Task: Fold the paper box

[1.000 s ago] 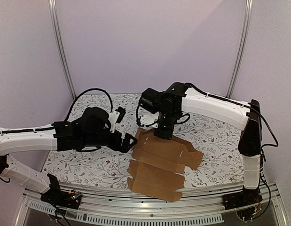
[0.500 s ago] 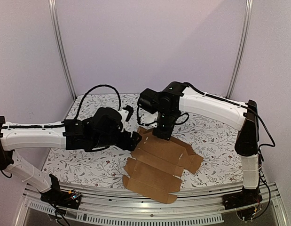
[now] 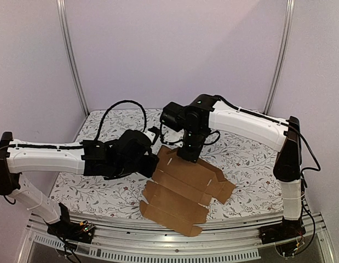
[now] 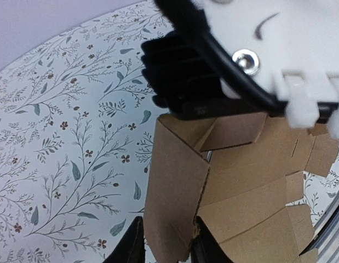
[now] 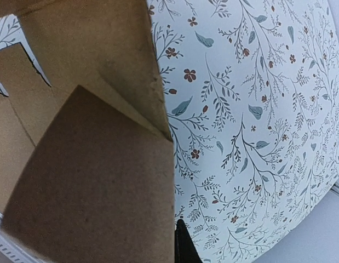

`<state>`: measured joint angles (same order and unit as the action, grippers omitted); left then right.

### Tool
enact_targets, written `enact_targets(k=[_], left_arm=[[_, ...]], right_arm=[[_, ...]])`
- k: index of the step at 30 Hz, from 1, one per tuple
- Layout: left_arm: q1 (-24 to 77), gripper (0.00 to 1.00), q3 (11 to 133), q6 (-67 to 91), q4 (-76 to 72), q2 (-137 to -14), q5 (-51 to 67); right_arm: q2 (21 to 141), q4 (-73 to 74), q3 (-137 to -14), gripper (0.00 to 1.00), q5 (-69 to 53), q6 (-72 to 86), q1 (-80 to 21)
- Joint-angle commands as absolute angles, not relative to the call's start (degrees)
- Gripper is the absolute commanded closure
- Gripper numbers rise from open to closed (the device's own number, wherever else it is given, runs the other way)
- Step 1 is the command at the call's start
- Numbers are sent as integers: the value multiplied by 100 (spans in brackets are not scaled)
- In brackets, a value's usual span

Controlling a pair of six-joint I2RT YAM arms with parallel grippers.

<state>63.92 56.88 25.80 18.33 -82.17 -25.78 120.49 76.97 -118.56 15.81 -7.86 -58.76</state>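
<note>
The paper box [image 3: 180, 189] is a flat brown cardboard sheet with flaps, lying at the middle front of the table. My left gripper [image 3: 154, 164] is at its left edge. In the left wrist view a raised side flap [image 4: 174, 186] stands between the two black fingers [image 4: 131, 246], and the left gripper [image 4: 166, 244] is closing on it. My right gripper [image 3: 187, 156] comes down on the sheet's far edge. In the right wrist view the paper box [image 5: 87, 164] fills the left side, and one black fingertip [image 5: 181, 244] shows pressed against its edge; the other is hidden.
A floral cloth [image 3: 103, 186] covers the table. The sheet's near flap [image 3: 169, 219] reaches the metal front rail [image 3: 158, 249]. The right arm's wrist [image 4: 257, 49] hangs close above the sheet in the left wrist view. Two metal posts [image 3: 70, 60] rise at the back.
My left arm has swung right to the sheet's left edge and its jaws are closing on the side flap. The sheet has shifted slightly left and toward the front. The right gripper stayed shut.
</note>
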Motion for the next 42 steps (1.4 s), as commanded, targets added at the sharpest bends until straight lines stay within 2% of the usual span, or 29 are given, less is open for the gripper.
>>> enact_targets(k=[1,6,7,12,15,16,26,34,42], left_arm=[[6493,77,5810,2518,1942,-8212,-2810],[6500,99,5801,2488,1986,-8164,-2883],[6498,100,5796,2482,1998,-8151,-2901],[6504,100,5674,2472,2023,-8030,-3015],[6504,100,5487,2473,1965,-7879,-3066],[6504,100,5413,2469,1924,-7827,-3074],[6504,100,4803,2369,1595,-7332,-3082],[6504,100,4491,2328,1405,-7041,-3032],[6513,100,4310,2286,1265,-6858,-2937]], right_arm=[[12156,8022,-11975,99,1560,-673,-5889],[12129,8007,-11977,99,1468,-651,-5889],[12136,7997,-11974,98,1441,-650,-5889],[12066,7883,-11913,94,1276,-693,-5891],[11888,7666,-11699,83,1237,-767,-5882],[11822,7570,-11585,76,1220,-785,-5872],[10556,6333,-10128,47,920,-1254,-5704],[9437,5202,-9009,33,468,-1465,-5438],[8653,3819,-7652,29,-447,-2341,-5190]])
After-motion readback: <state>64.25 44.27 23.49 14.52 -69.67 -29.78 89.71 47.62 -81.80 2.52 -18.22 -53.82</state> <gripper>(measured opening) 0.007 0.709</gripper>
